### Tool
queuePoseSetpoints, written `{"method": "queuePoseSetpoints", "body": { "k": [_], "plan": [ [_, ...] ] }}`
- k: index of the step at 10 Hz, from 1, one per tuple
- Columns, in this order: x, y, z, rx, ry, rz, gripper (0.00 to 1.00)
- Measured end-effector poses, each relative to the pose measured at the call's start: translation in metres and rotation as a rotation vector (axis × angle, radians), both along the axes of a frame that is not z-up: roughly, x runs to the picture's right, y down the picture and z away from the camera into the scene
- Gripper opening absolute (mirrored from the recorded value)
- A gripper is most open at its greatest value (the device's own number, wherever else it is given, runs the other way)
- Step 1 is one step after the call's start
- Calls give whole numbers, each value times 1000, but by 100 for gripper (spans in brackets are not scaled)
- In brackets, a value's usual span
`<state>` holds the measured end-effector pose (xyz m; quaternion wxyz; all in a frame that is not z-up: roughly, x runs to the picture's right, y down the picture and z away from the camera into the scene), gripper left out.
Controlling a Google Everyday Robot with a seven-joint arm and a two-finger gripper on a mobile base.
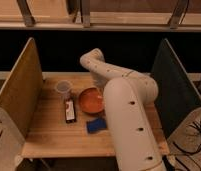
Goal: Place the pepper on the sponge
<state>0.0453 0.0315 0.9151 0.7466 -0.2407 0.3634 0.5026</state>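
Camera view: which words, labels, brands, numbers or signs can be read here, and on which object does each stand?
None can be read.
The dark flat bar: red and white label, print too blurred to read.
The clear cup, orange-red bowl, blue sponge: no markings visible.
The gripper, at the bowl's far rim: no markings visible.

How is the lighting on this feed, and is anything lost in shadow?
Camera view: dim, warm light, no glare; behind the table all is black. The sponge and bowl are lit well. The gripper sits close under the arm, by the bowl's far rim; I cannot find the pepper.
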Motion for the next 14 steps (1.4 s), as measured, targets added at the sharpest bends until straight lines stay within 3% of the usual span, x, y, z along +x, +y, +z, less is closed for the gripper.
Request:
{"method": "queuePoseSetpoints", "body": {
  "k": [1,4,5,7,8,9,11,14],
  "plan": [
    [-4,-9,-3,30,-24,-34,31],
    [-48,-44,-31,183,-167,-196,31],
    [-65,-52,-56,270,-238,-231,31],
    [-66,-49,-81,346,-278,-184,31],
    [-53,-42,-92,374,-264,-122,27],
    [-27,-31,-102,392,-204,-32,23],
    [8,-13,-113,397,-112,73,23],
    [17,-7,-117,399,-85,107,23]
  ]
}}
